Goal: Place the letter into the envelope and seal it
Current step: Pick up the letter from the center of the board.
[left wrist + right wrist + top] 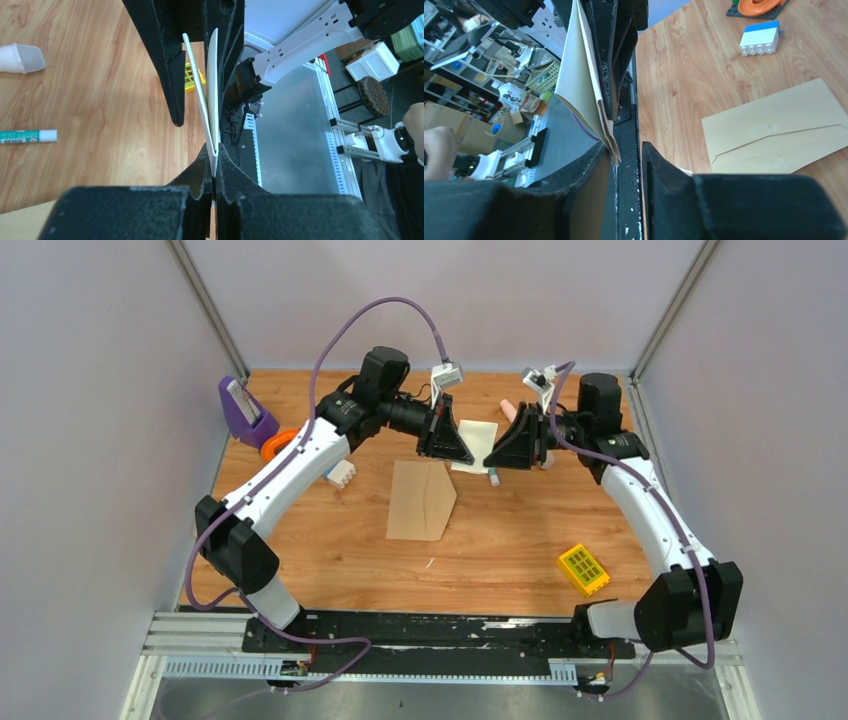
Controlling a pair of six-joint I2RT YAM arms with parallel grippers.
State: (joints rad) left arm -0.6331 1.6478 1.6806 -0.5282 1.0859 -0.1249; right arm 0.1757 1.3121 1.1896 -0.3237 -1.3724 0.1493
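1. While the left pincer is clamped shut on the fold of the letter, the sheet stands on edge in the air above the far middle of the counter, its two leaves splaying into a narrow V.
2. Pinching right at the crease seems meant to keep the thin paper stiff and folded, so that it can go in as one slim piece.
3. Facing it, the right pincer has its jaws apart with a clear gap. They straddle the free end of the letter, one leaf just beside an inner face. By my reading this is set up for a second grip or a hand-over.
4. Near the two pincers but apart from them, the envelope lies flat on the counter. Its pointed flap appears to be folded out toward the right arm's side, which would leave the mouth reachable.
5. Judged from this, insertion has not begun. The letter must first come down and line up with the mouth.
6. A glue stick lies on the wood beyond the letter, presumably for sealing.
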